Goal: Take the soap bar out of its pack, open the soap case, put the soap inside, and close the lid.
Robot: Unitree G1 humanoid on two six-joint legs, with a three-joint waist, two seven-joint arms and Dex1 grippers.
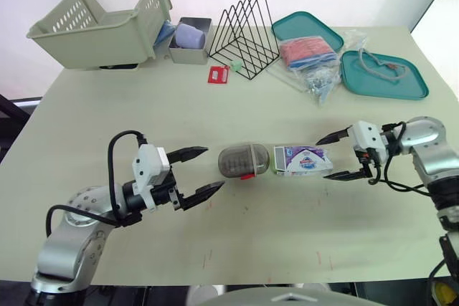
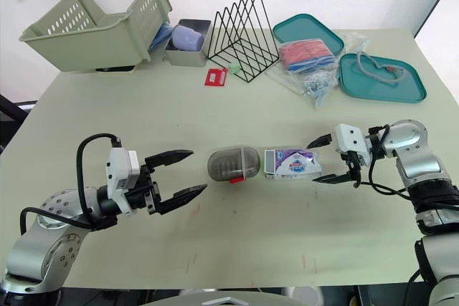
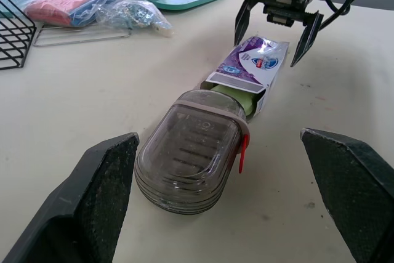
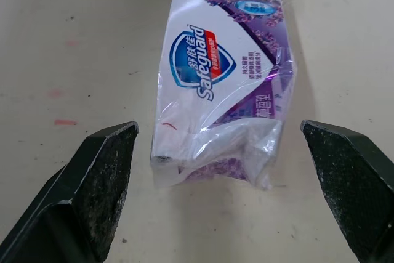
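Soap pack: purple-and-white cardboard soap pack (image 1: 303,160) lies mid-table, just right of the case.
Soap case: smoky translucent oval plastic soap case (image 1: 244,160), lid down.
Left wrist view: pale green soap bar (image 3: 237,95) sits inside the pack's open end.
Left gripper (image 1: 214,168): fingers spread, left of the case.
Right gripper (image 1: 322,158): fingers spread around the pack's right end, apart from it.

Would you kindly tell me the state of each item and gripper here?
Soap case: lid shut.
Soap pack: end open, facing the case.
Soap bar: inside the pack.
Left gripper: open, empty.
Right gripper: open, straddling the pack's far end.
Basket: tilted.
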